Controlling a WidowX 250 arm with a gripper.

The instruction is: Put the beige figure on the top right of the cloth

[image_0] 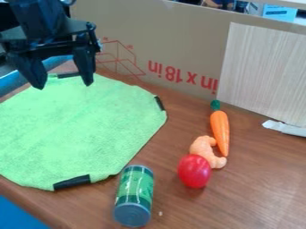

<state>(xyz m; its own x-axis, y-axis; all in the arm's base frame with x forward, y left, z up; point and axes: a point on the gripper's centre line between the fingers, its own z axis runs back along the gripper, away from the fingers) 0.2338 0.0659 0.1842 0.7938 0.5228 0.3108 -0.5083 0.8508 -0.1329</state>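
Log gripper (63, 83) at upper left, hanging over the far left part of cloth (83, 129), with fingers spread apart and nothing between them. Find figure (202, 146) on table (251, 192), off the right side of cloth and well apart from gripper: to the right and nearer the camera. Read its long axis as slanting steeply, from upper left to lower right in view. Just one arm (42, 15) to use, so no choice of nearer side. Likely next: travel right and forward, then lower over figure, turning to close across its narrow middle. Watch for crowding, with tomato (194, 171) right in front, partly overlapping figure in view, and carrot (221, 132) close along the far right side; can't tell about actual contact. Could easily nudge tomato and set it rolling. Expect an awkward grip on such a curved shape. Afterwards, carry back up and left to the top right of cloth, near the dark tab (159, 103), minding cardboard (128, 40) behind. Call it early, pick not yet made. Also note can (133, 197) lying by the near edge of cloth, brown wood-look table underneath, pale panel (263, 67) against cardboard, and white scrap (286, 127) at right.
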